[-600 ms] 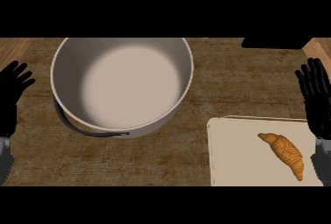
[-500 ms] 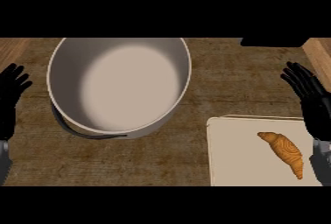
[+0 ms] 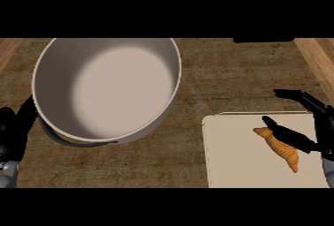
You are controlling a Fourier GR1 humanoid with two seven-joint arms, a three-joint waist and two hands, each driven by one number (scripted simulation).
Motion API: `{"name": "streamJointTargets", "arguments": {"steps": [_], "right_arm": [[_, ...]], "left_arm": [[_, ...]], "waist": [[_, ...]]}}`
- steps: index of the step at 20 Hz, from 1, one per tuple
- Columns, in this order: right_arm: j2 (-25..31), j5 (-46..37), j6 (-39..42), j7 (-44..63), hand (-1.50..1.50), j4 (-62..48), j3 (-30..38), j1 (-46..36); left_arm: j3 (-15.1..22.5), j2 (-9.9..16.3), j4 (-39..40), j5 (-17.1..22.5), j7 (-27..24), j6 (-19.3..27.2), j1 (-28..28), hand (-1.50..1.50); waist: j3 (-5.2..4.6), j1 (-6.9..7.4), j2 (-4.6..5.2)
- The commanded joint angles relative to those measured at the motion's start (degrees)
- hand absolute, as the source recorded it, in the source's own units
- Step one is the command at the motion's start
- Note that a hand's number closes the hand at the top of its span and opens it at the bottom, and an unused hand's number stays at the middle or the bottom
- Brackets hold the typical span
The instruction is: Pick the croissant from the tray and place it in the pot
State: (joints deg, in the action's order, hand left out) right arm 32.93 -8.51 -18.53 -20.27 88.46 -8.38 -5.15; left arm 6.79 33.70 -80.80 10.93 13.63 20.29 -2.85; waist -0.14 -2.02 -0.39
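Our right hand (image 3: 312, 132) hangs spread over the croissant (image 3: 282, 149), thumb across its top end, nothing gripped; curling off-centre could skid it along the tray (image 3: 238, 154), with the pot (image 3: 108, 88) waiting at ten o'clock; left hand (image 3: 12, 132) reaches in at the pot's left side

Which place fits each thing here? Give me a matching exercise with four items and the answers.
Things:
1. pot
2. croissant
3. left robot hand
4. tray

Places:
A. at the view's left edge, beside the pot
B. lower right of the counter, under the croissant
C. upper left of the counter
D. on the tray, under the right robot hand

Pairs: 1-C, 2-D, 3-A, 4-B
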Motion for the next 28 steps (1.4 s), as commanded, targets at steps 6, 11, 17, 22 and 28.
{"name": "streamJointTargets", "arguments": {"steps": [6, 11, 17, 22, 28], "right_arm": [[2.6, -17.5, -11.9, -2.9, -1.5, 16.6, -3.0, 20.7], [8.6, -32.6, -7.8, 17.9, -1.5, 22.3, -2.0, 23.9], [13.6, -43.4, 8.0, 35.2, -1.5, 32.9, -4.4, 28.3], [15.5, -43.1, 25.3, 48.4, -1.5, 40.4, -7.7, 29.5], [9.6, -44.6, 37.3, 58.7, -1.5, 43.9, -11.9, 23.4]], "left_arm": [[2.7, -2.6, 1.8, -3.3, 2.6, -0.7, -0.9, 0.0], [0.7, 0.0, -0.1, -1.0, 4.7, -2.9, -0.2, 0.0], [2.2, -1.0, -0.6, -3.9, 7.5, -0.9, -3.0, 0.0], [2.9, -2.1, -2.5, -4.3, 7.6, -0.6, -1.6, 0.0], [1.9, -4.1, -2.8, -6.0, 6.8, -0.9, -0.5, 0.0]], "waist": [[0.05, 0.41, 0.18], [-0.23, 0.49, 0.1], [-0.17, 0.39, 0.25], [-0.11, 1.82, 0.36], [0.11, 2.13, 0.35]]}}
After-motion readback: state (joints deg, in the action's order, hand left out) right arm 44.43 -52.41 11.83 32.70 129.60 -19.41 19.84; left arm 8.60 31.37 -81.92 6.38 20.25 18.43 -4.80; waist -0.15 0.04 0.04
